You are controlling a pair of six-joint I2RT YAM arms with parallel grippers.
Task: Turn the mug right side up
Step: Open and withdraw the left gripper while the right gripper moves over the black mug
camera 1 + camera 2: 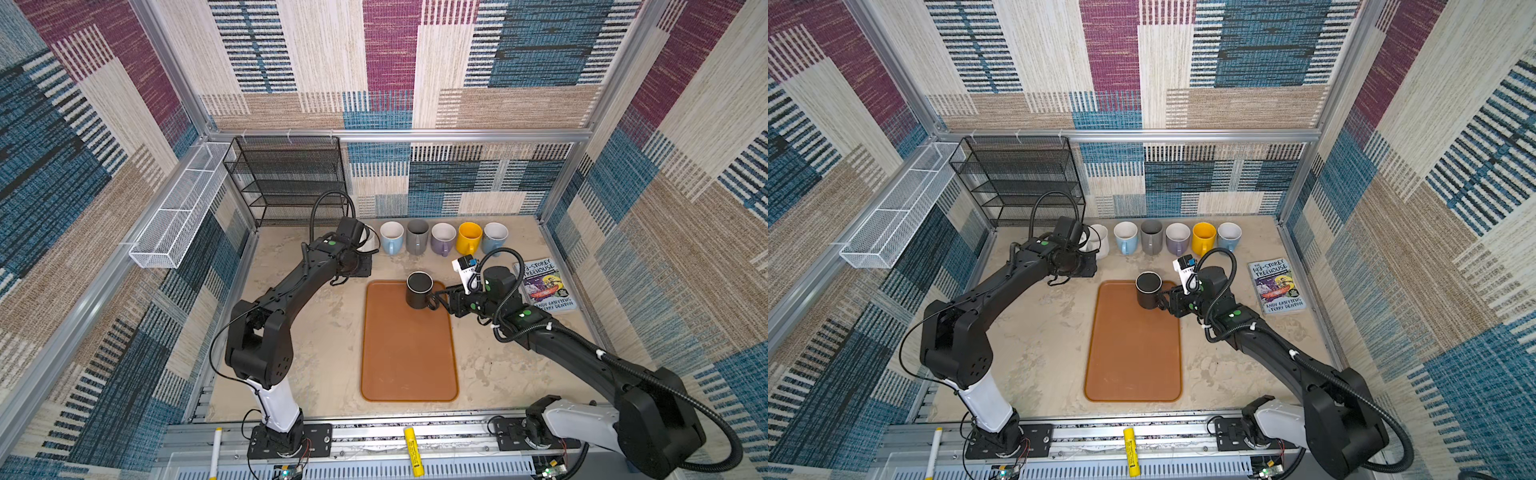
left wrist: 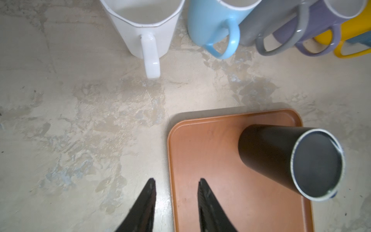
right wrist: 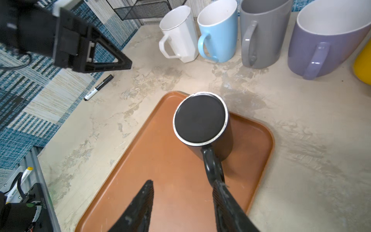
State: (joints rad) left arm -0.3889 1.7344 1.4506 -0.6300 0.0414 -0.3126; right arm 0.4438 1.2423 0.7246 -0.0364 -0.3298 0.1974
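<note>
Here, the upside-down black mug (image 3: 200, 118) stands near the far edge of the orange tray (image 3: 160, 170). Your right gripper (image 3: 181, 183), jaws parted and empty, is still short of the handle (image 3: 209, 160); closing off-centre could topple it.

Black mug (image 3: 200, 118): matt ceramic. Tray (image 3: 160, 170): smooth matt plastic. Counter (image 2: 80, 120): mottled, stone-look. Blue mug (image 2: 208, 24): glossy glaze. Rack (image 1: 286, 178): black metal mesh.

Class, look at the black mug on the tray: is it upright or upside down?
Upside down: the mug stands on the tray with its flat, closed base facing up.
</note>
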